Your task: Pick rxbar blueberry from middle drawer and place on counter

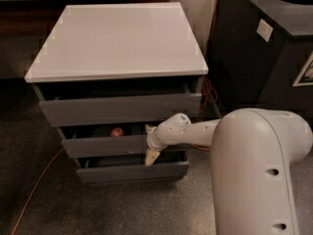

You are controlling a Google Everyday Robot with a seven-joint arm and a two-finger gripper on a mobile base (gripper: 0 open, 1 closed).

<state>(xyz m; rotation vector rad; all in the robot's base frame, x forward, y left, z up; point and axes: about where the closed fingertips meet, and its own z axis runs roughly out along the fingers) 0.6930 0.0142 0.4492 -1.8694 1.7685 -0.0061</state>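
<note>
The middle drawer [105,146] of the grey cabinet stands slightly pulled out, second of three. My gripper [149,143] is at the right part of its front panel, reaching in from the right on a white arm [195,130]. The rxbar blueberry is hidden from view. A red apple [117,131] shows in the dark gap of the middle drawer, left of the gripper. The glossy white counter [120,40] tops the cabinet with nothing on it.
The top drawer [120,107] and the lowest drawer [132,172] are also slightly out. A black bin [266,48] with a round hole stands at the right. An orange cable [34,190] runs across the floor at the left. My arm's big white body [259,175] fills the lower right.
</note>
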